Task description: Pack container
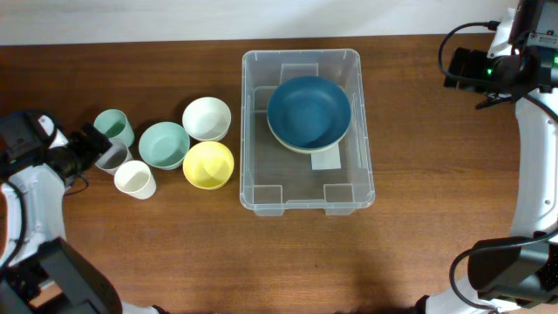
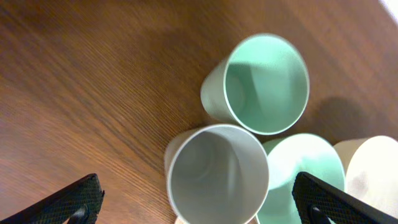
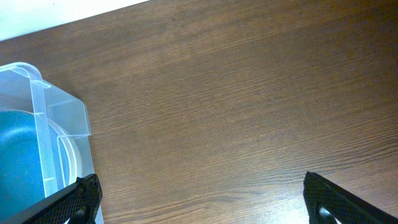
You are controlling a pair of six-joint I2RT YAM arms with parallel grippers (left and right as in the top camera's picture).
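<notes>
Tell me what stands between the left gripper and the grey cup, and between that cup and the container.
Nothing visible separates the left gripper from the grey cup; its open jaws frame it. Toward the container, the teal bowl and yellow bowl sit on the table in the way.

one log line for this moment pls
task pack container | container: blue bowl inside | left hand: open, at grey cup | right hand: open, over table

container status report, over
Left end effector open, at grey cup. Right end effector open, beside container. Container holds blue bowl; nothing blocking it.
</notes>
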